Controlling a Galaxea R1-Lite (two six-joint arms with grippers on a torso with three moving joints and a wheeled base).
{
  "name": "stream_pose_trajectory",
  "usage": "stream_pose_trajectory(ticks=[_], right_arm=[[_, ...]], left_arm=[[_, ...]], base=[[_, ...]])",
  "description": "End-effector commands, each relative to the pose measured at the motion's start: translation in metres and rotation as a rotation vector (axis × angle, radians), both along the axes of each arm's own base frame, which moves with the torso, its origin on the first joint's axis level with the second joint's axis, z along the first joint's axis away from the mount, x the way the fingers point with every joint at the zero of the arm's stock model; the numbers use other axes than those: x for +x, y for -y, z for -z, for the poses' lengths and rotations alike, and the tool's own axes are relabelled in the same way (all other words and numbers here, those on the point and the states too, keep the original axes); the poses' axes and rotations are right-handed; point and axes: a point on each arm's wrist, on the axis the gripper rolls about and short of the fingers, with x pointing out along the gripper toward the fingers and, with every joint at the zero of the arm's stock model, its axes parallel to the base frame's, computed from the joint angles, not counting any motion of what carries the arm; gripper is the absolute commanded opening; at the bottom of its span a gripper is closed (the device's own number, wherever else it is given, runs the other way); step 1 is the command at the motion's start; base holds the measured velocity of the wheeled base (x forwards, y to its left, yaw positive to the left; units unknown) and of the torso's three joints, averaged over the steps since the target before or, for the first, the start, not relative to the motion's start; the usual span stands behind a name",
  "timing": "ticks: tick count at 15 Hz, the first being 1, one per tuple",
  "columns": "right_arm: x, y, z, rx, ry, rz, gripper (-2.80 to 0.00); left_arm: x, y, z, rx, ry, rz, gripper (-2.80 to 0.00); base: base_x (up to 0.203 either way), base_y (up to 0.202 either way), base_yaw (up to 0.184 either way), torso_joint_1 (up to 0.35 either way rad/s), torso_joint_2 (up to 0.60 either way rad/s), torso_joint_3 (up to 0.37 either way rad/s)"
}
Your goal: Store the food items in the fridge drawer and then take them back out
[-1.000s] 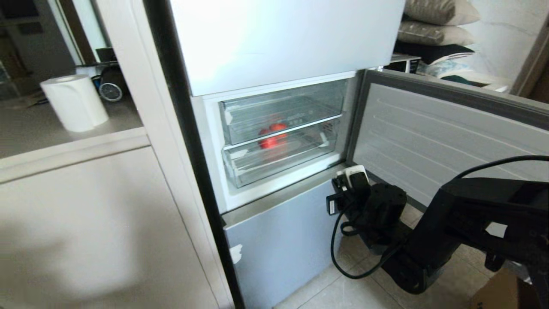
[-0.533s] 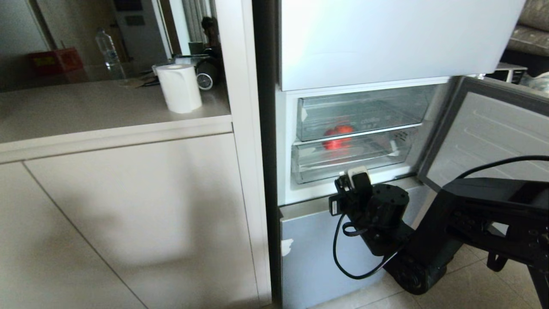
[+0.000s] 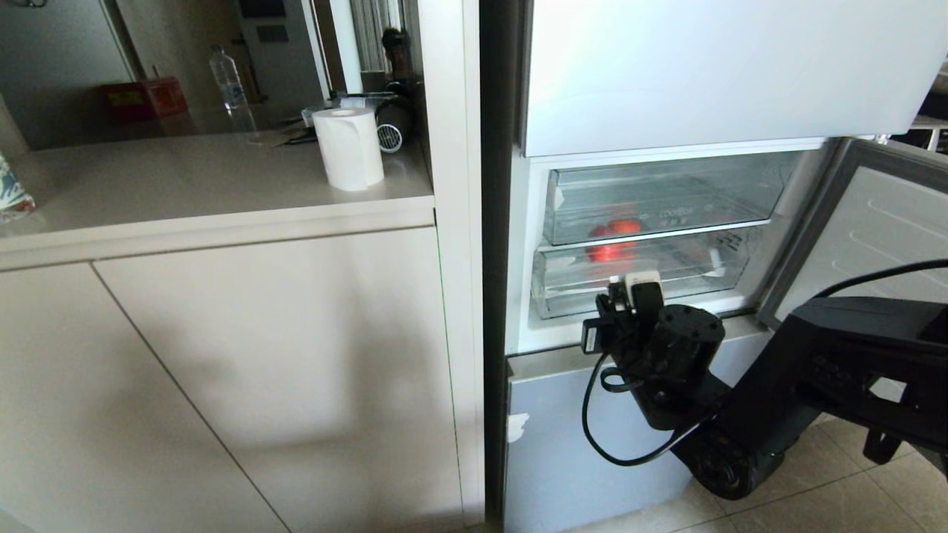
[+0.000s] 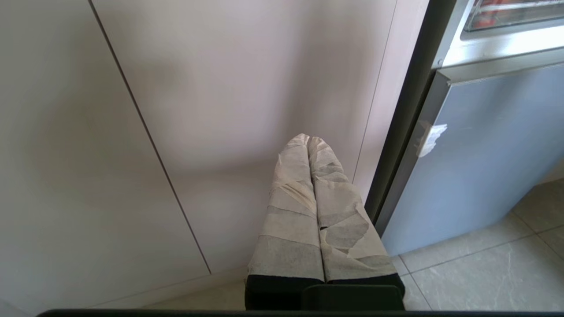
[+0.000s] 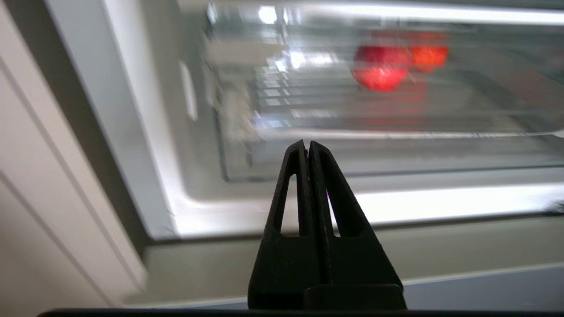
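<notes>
Head view: the fridge's middle compartment stands open at centre right of the frame, its door [image 3: 874, 222] swung out to the right. Two clear bins sit stacked inside. The red food items [image 3: 613, 240] show through the plastic at the seam between the shallow upper tray [image 3: 666, 194] and the fridge drawer [image 3: 652, 285] below; which bin holds them cannot be confirmed here. The drawer appears pushed in. The right claw [image 3: 635, 287] sits just in front of the drawer's front lip, lower centre right. A paper roll [image 3: 348, 148] stands on the tabletop [image 3: 185, 178], upper left.

Left wrist view: the left claw [image 4: 309, 140], tape-wrapped, is closed on nothing and faces the cabinet panel [image 4: 198, 88], away from the work.

Right wrist view: the right claw [image 5: 307, 145] is fully closed and empty, aimed at the drawer lip [image 5: 396, 152]. Two red pieces [image 5: 382, 70] lie beyond, upper right.

Risk: closed tips cannot hook the lip and may skid off the smooth plastic. Catching the upper tray by mistake would leave the drawer shut.
</notes>
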Motion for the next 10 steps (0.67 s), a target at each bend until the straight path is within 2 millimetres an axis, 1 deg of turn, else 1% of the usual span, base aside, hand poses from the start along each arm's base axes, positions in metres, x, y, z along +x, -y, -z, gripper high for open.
stream_pose_trajectory(ticks=[1,3,6,10], right_arm=[[-0.007,0.005,-0.029,0.06,0.071,0.007,-2.8],[-0.01,0.011,-0.048,0.089,0.117,0.022,-2.8],[-0.018,0.026,-0.078,0.13,0.186,0.082,-2.8],[-0.028,0.043,-0.101,0.159,0.237,0.143,-2.8]], left_arm=[[0.0,0.0,0.0,0.0,0.0,-0.001,-2.8],[0.0,0.0,0.0,0.002,0.0,-0.001,-2.8],[0.0,0.0,0.0,0.0,0.0,-0.001,-2.8],[0.0,0.0,0.0,0.0,0.0,-0.001,-2.8]], base=[[0.0,0.0,0.0,0.0,0.0,0.0],[0.0,0.0,0.0,0.0,0.0,0.0],[0.0,0.0,0.0,0.0,0.0,0.0],[0.0,0.0,0.0,0.0,0.0,0.0]])
